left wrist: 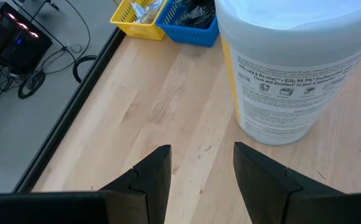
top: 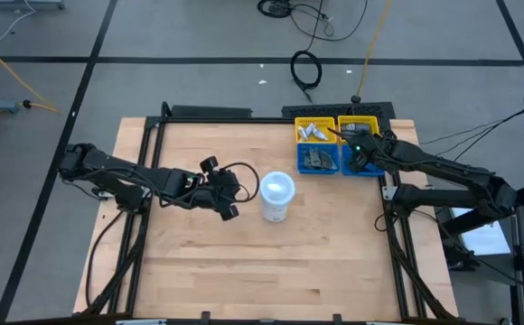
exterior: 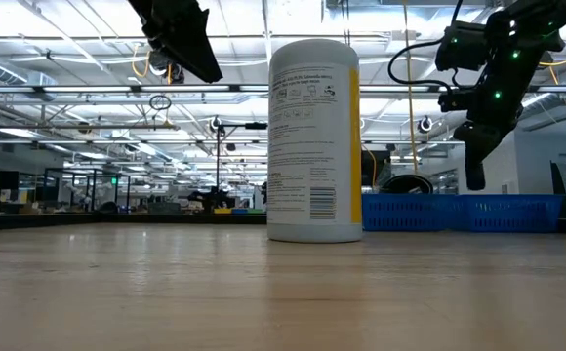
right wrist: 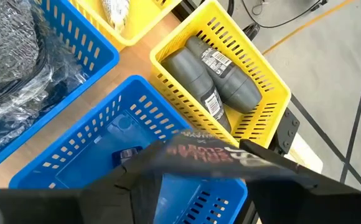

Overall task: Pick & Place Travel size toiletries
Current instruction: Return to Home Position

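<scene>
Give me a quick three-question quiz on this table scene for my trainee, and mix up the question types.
1. True or false: the left gripper has its fingers shut on the white tub.
2. What lies in the yellow bin at the table's far right corner? A) dark grey bottles B) a sponge C) a coiled cable
3. Fill in: the right gripper hangs over a ___ bin.

Key
1. False: the fingers are open and stop short of the white tub, which stands upright on the table.
2. A.
3. Blue: it is over the blue bin next to that yellow bin.
</scene>
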Controlling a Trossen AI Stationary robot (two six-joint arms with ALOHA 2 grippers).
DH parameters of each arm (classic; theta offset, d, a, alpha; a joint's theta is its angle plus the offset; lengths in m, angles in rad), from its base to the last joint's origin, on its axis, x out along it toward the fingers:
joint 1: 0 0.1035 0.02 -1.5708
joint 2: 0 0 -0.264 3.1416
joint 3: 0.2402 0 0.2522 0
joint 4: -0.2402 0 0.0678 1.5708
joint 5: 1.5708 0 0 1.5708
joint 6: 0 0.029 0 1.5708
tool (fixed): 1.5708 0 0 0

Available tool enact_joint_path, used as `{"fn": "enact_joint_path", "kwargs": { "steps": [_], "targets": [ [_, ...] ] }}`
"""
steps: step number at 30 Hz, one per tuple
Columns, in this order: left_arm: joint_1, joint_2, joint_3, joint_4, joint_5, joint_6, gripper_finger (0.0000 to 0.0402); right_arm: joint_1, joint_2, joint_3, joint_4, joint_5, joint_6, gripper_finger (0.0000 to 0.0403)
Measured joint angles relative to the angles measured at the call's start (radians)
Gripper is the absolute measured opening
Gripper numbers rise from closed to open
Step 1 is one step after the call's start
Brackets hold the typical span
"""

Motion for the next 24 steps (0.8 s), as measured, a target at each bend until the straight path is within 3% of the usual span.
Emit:
{"fn": "enact_joint_path", "kwargs": {
  "steps": [14,17,22,24],
  "targets": [
    [0.000,0.000,0.000,-0.001,0.001,0.000,0.0170,0.000,0.000,0.000,-0.001,-0.036,0.010,0.0236],
    [0.000,0.000,-0.002,-0.015,0.000,0.015,0.0170,0.004,-0.002,0.000,0.020,-0.165,0.050,0.0242],
    [-0.016,-0.028,-0.025,-0.011,-0.003,0.000,0.0170,0.095,-0.019,0.000,0.217,-0.584,0.148,0.0239],
    [-0.039,-0.073,-0.057,0.008,-0.030,-0.015,0.0170,0.171,-0.028,-0.005,0.316,-0.629,0.152,0.0235]
  ]
}}
